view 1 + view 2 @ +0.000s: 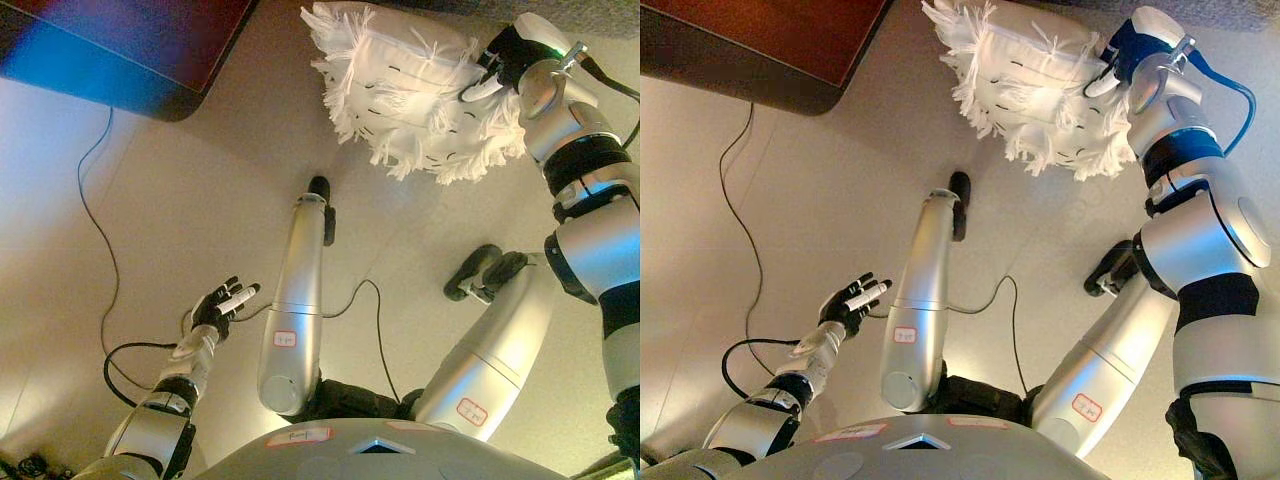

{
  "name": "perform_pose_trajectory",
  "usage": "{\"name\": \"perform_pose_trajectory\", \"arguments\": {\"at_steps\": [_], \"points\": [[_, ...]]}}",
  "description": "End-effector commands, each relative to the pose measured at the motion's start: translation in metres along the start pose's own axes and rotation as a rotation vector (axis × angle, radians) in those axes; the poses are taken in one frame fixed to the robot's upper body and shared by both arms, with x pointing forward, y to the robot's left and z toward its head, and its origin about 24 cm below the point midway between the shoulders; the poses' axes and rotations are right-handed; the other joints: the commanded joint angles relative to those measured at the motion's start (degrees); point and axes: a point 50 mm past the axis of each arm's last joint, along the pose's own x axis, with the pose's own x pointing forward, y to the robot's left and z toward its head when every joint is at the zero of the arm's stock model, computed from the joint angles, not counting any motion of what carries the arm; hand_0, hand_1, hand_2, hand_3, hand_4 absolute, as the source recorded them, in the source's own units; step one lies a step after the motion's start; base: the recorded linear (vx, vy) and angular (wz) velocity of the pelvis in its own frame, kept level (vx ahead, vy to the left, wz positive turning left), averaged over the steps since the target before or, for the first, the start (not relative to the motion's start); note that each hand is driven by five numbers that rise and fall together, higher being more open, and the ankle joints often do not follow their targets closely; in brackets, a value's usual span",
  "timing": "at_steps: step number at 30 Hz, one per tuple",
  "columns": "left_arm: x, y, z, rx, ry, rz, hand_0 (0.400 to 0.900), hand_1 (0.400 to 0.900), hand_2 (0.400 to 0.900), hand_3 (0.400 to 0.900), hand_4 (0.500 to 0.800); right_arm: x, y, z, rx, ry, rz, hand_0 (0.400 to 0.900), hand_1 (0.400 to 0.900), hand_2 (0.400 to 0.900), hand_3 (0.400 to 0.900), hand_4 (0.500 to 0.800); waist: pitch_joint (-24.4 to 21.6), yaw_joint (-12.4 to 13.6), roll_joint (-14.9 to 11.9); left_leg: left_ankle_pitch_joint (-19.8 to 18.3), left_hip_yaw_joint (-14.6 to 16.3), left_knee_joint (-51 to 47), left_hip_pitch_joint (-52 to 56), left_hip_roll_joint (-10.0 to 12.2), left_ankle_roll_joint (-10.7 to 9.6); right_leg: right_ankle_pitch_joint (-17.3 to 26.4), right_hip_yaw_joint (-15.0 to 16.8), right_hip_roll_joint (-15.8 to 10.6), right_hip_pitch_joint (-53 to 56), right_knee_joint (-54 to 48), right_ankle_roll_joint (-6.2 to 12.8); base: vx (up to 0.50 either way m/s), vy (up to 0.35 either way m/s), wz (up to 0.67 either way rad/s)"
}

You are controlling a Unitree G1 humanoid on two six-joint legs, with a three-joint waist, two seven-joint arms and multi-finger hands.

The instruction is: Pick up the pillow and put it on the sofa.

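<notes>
A white pillow with a shaggy fringe is held above the floor at the top of both views. My right hand is shut on the pillow's right edge, fingers curled into the fringe; it also shows in the right eye view. My left hand hangs low at the left, open and empty, fingers straight, well away from the pillow. A strip of grey sofa fabric shows at the top right edge, just beyond the pillow.
A dark red-brown table fills the top left corner. A thin black cord runs over the pale floor at the left.
</notes>
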Motion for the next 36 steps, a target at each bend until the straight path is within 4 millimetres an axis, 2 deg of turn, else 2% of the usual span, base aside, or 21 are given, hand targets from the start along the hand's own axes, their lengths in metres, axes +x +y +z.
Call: {"name": "perform_pose_trajectory", "arguments": {"at_steps": [1,9,15,20,21,25,29,32,34,36], "points": [[-0.010,0.040,0.001,-0.003,-0.010,0.134,0.900,0.900,0.900,0.900,0.800,-0.002,-0.018,0.017,0.108,-0.109,-0.063,0.400,0.400,0.400,0.400,0.500,1.8,1.0,-0.1,5.8,1.9,-7.7,5.7,2.7,2.9,5.8,3.6,-0.7,2.6,-4.9,-1.55,0.00,-0.025,-0.04],[-0.008,0.038,0.007,0.020,-0.030,0.127,0.900,0.900,0.900,0.900,0.800,-0.003,-0.011,0.011,0.138,-0.142,-0.029,0.400,0.400,0.400,0.400,0.500,1.0,0.7,-2.3,6.0,1.9,-12.1,14.1,4.3,1.8,6.0,1.6,0.3,10.8,-9.0,-1.21,0.02,-0.054,-0.02],[-0.008,0.036,0.007,0.086,-0.003,0.122,0.900,0.900,0.900,0.900,0.800,-0.007,0.009,0.002,0.128,-0.192,0.033,0.400,0.400,0.400,0.400,0.500,-2.4,0.2,-5.3,6.9,2.1,-21.3,26.6,5.5,1.2,9.0,-1.6,-0.4,24.3,-20.2,0.01,0.17,-0.045,-0.02],[-0.014,0.042,-0.013,0.145,0.107,0.132,0.900,0.900,0.900,0.900,0.800,-0.014,0.023,-0.016,0.104,-0.215,0.126,0.400,0.400,0.400,0.400,0.500,-6.5,-0.4,-8.4,6.9,3.3,-27.7,38.5,6.6,0.8,12.3,-5.5,-1.9,38.5,-30.6,1.24,0.27,0.016,-0.03],[-0.015,0.043,-0.018,0.153,0.135,0.136,0.900,0.900,0.900,0.900,0.800,-0.015,0.025,-0.019,0.104,-0.228,0.146,0.400,0.400,0.400,0.400,0.500,-7.7,-0.7,-9.1,8.1,3.6,-29.4,40.2,6.7,1.1,14.0,-6.4,-1.9,40.8,-33.3,1.09,0.30,0.036,-0.12],[-0.025,0.052,-0.041,0.190,0.235,0.162,0.900,0.900,0.900,0.900,0.800,-0.022,0.035,-0.031,0.052,-0.241,0.224,0.400,0.400,0.400,0.400,0.500,-11.4,-1.5,-11.2,6.9,5.5,-32.2,48.7,8.0,1.0,16.0,-8.3,-1.7,50.6,-40.5,2.26,0.31,0.057,-0.14],[-0.032,0.058,-0.055,0.214,0.303,0.178,0.900,0.900,0.900,0.900,0.800,-0.026,0.035,-0.042,0.036,-0.241,0.271,0.400,0.400,0.400,0.400,0.500,-14.4,-2.0,-12.6,5.1,7.0,-32.9,53.9,8.2,0.8,18.0,-9.2,-1.8,57.4,-46.2,3.23,0.33,0.110,-0.09],[-0.037,0.062,-0.065,0.250,0.367,0.189,0.900,0.900,0.900,0.900,0.800,-0.028,0.034,-0.052,0.054,-0.227,0.294,0.400,0.400,0.400,0.400,0.500,-16.6,-2.6,-13.6,2.3,8.2,-31.6,56.8,7.7,1.1,20.5,-9.1,-2.6,62.8,-51.5,3.63,0.28,0.177,0.05],[-0.040,0.065,-0.068,0.286,0.404,0.197,0.900,0.900,0.900,0.900,0.800,-0.029,0.034,-0.060,0.083,-0.218,0.299,0.400,0.400,0.400,0.400,0.500,-17.7,-2.9,-14.0,0.2,8.7,-31.5,58.1,6.3,2.4,23.1,-9.3,-2.9,65.7,-54.9,3.68,0.20,0.173,0.06],[-0.040,0.065,-0.068,0.289,0.404,0.199,0.900,0.900,0.900,0.900,0.800,-0.030,0.034,-0.061,0.085,-0.218,0.299,0.400,0.400,0.400,0.400,0.500,-17.9,-3.0,-14.1,0.3,8.7,-31.7,58.2,6.0,2.6,23.7,-9.3,-3.1,65.7,-55.0,3.69,0.08,0.084,0.04]]}}
